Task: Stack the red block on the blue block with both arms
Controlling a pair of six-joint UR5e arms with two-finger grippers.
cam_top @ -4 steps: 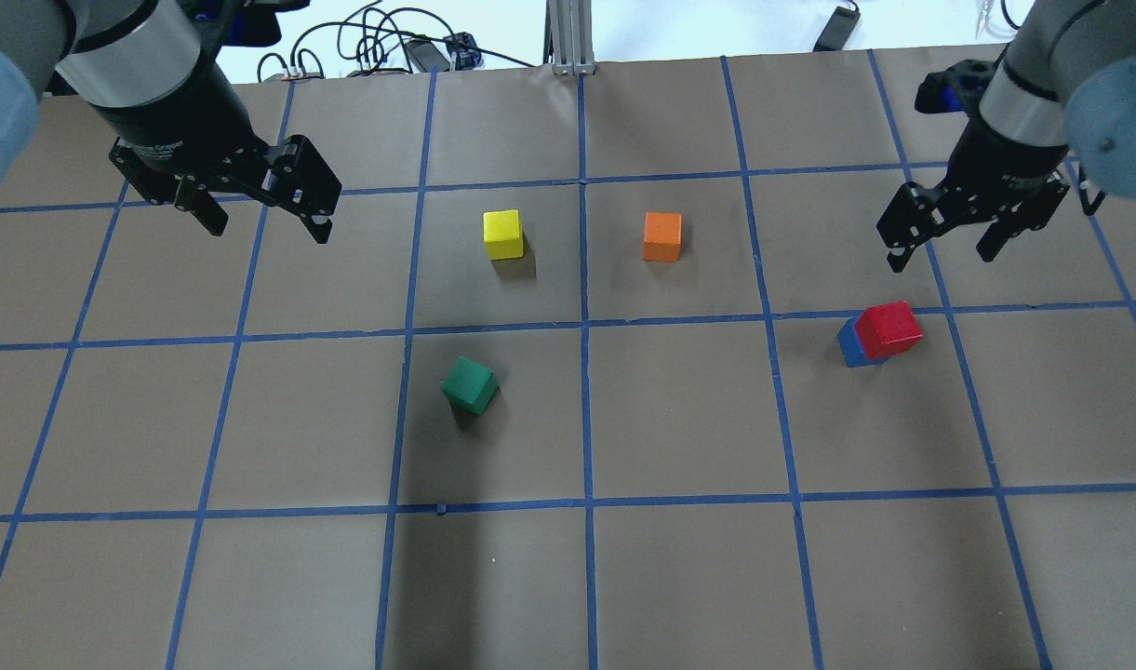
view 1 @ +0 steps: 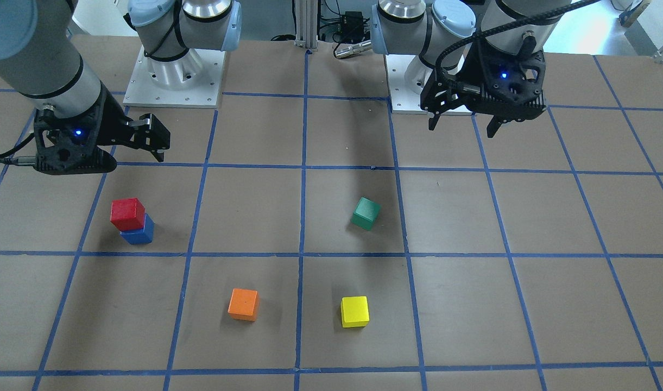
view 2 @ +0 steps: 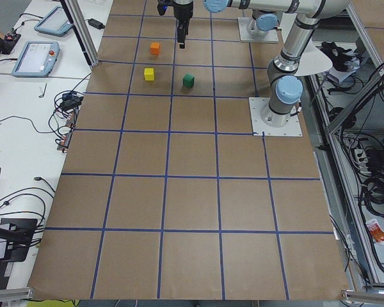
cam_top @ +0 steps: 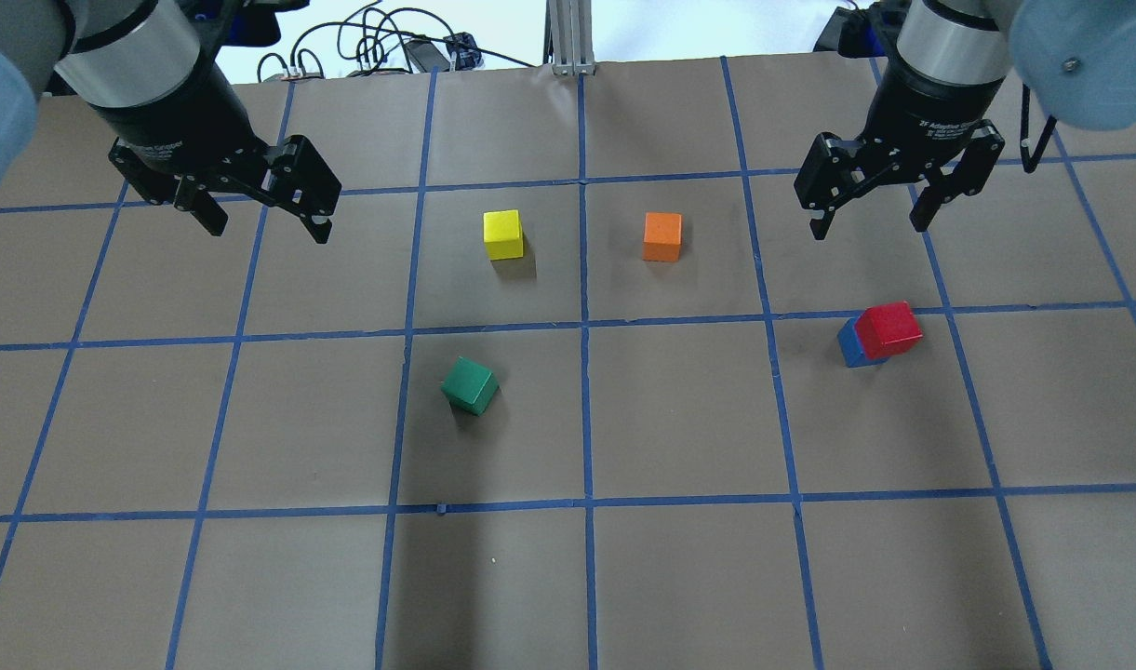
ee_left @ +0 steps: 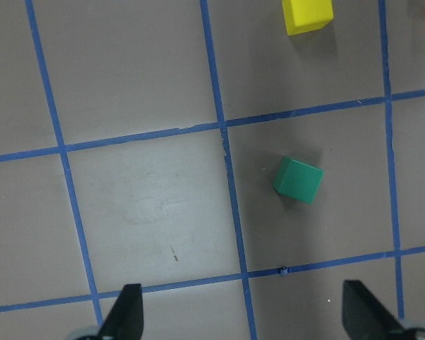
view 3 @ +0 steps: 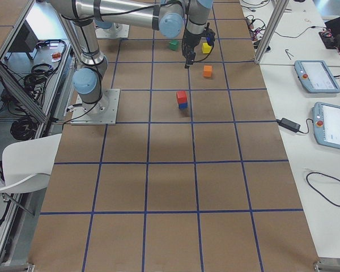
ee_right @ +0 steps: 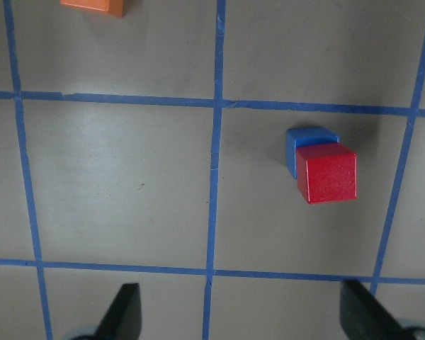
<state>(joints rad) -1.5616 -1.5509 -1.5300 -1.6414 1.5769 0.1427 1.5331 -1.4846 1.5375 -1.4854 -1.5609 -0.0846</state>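
Observation:
The red block (cam_top: 888, 328) sits on top of the blue block (cam_top: 847, 346) on the right side of the table, with no gripper touching it. The stack also shows in the right wrist view, red block (ee_right: 327, 173) over blue block (ee_right: 304, 139), and in the front view (view 1: 127, 213). My right gripper (cam_top: 868, 223) is open and empty, raised above the table beyond the stack. My left gripper (cam_top: 268, 228) is open and empty, high over the far left of the table.
A green block (cam_top: 470, 384) lies rotated left of centre. A yellow block (cam_top: 502, 234) and an orange block (cam_top: 661, 236) sit farther back, near the middle. The arm bases (view 1: 174, 76) stand at the table's robot side.
My right gripper has moved left and farther from the stack, still open. The stack and my left arm have not moved.

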